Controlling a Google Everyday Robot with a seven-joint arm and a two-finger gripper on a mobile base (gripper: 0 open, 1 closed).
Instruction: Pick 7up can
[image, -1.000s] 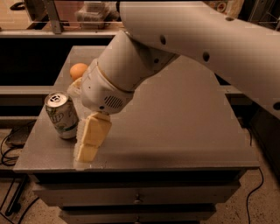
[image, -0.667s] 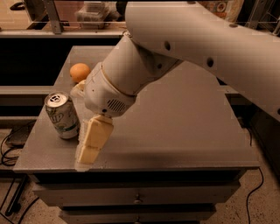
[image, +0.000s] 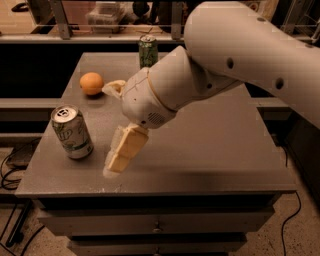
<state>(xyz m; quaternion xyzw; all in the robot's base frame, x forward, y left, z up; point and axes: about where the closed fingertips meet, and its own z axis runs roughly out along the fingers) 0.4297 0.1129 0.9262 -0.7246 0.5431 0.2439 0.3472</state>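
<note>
The 7up can (image: 72, 132) stands upright on the table (image: 220, 150), close to its left edge. The gripper (image: 122, 152) hangs low just beside the can, toward the table's middle and apart from it. It is spread wide (though the bulky wrist covers much of it).

I judge the can light and thin-walled. If it is empty it will dent under a hard squeeze and tip at a sideways nudge. Its smooth round side is likely slippery. The best hold looks to be across the middle of the body, below the silver rim, with jaws square to it.

The can's far side is hidden. An orange (image: 91, 83) lies beyond the can, and a darker green can (image: 148, 50) stands well beyond that.
</note>
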